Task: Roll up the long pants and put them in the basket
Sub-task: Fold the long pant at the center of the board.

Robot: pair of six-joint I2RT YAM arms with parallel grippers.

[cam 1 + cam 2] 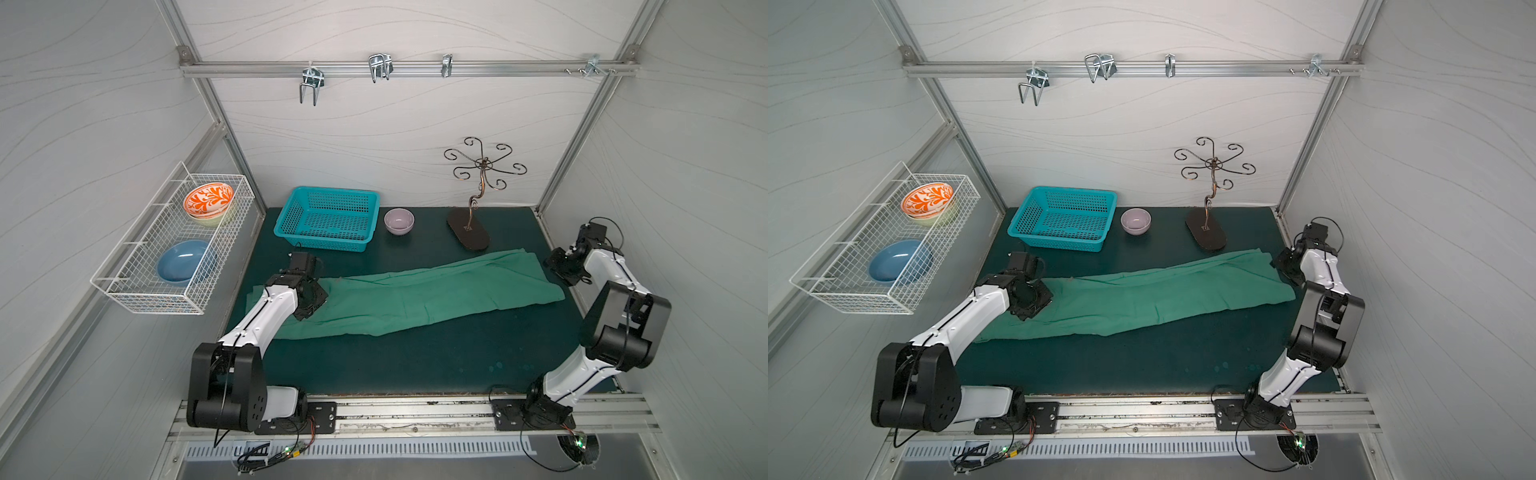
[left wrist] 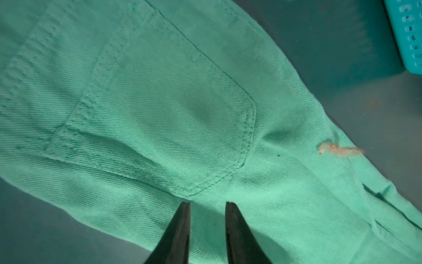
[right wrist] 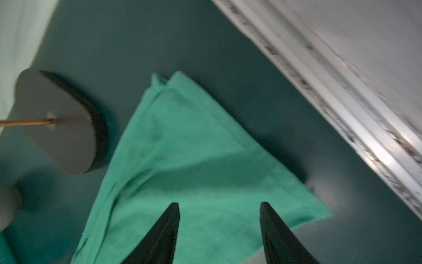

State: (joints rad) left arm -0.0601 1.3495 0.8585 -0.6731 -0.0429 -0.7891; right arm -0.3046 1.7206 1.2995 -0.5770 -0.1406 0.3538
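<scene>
Now the pants are laid out full-length across the counter, seemingly so a roll can be started from an end, the left jaws held slightly parted and empty over the pocket, the right jaws spread wide, empty, above the hems.

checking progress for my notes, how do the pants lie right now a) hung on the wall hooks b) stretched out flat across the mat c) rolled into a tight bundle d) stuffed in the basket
b: in both top views the pants lie full length and flat on the mat, with no roll begun at either end.
</scene>
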